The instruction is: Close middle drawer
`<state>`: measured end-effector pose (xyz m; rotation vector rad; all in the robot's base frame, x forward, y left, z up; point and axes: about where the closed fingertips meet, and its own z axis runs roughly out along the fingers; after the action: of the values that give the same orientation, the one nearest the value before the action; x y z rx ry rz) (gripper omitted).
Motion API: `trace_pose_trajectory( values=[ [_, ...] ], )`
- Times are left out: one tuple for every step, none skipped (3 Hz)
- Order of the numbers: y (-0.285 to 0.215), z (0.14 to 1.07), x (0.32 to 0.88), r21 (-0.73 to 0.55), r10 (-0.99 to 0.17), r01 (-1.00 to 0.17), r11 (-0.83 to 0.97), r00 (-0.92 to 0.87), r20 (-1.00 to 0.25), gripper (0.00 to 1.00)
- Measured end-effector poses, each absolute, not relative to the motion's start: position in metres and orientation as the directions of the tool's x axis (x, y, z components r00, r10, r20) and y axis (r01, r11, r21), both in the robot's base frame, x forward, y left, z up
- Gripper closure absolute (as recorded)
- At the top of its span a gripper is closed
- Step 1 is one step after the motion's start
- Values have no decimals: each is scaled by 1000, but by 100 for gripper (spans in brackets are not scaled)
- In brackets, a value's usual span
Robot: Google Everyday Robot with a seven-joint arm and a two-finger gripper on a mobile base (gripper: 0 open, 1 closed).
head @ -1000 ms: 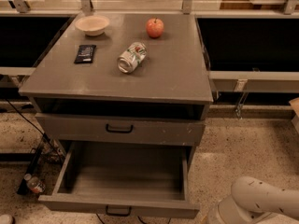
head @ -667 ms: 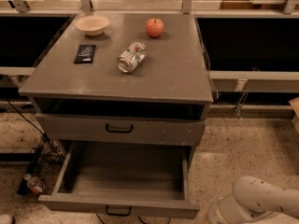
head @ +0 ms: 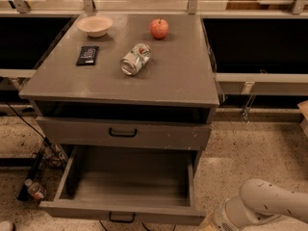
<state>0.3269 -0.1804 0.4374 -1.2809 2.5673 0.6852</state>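
— Middle drawer, where do we have it? We mean the wide, deep grey drawer point(head: 86, 209) with the plain flat front and the small black bar handle point(head: 121, 218).

— We see it pulled far out of the grey cabinet table point(head: 178, 76), low in the camera view, its front almost at the bottom edge. Above it, a shallower grey drawer front point(head: 72, 129) with its own black handle sits nearly flush.

— And our tool?

— We cannot see it. Only the white rounded arm point(head: 272, 203) shows, coming in from the lower right. Its near end lies just beside the drawer's right front corner, so the tool must be below the picture's edge. Whether it is clenched or released we cannot tell.

— Which way should we push, then?

— The front panel runs left to right, and the drawer slides straight back under the table, away from the camera. It lies left of the arm, so we judge the tool should come across to the middle of the front and press inward.

— Anything inside?

— The drawer looks empty to us. On the table, the shallow cream bowl point(head: 95, 25) also looks empty.
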Motion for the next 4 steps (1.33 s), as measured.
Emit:
trace_pose_trajectory(
  values=[
    [-161,436,323,320,-719,-810,491,-585,-376,100],
    [-143,432,319,334,-738,-824,458,-562,-374,100],
    [-141,431,319,335,-740,-825,454,-559,-374,100],
    [-143,428,321,336,-728,-815,473,-576,-372,100]
  ],
)
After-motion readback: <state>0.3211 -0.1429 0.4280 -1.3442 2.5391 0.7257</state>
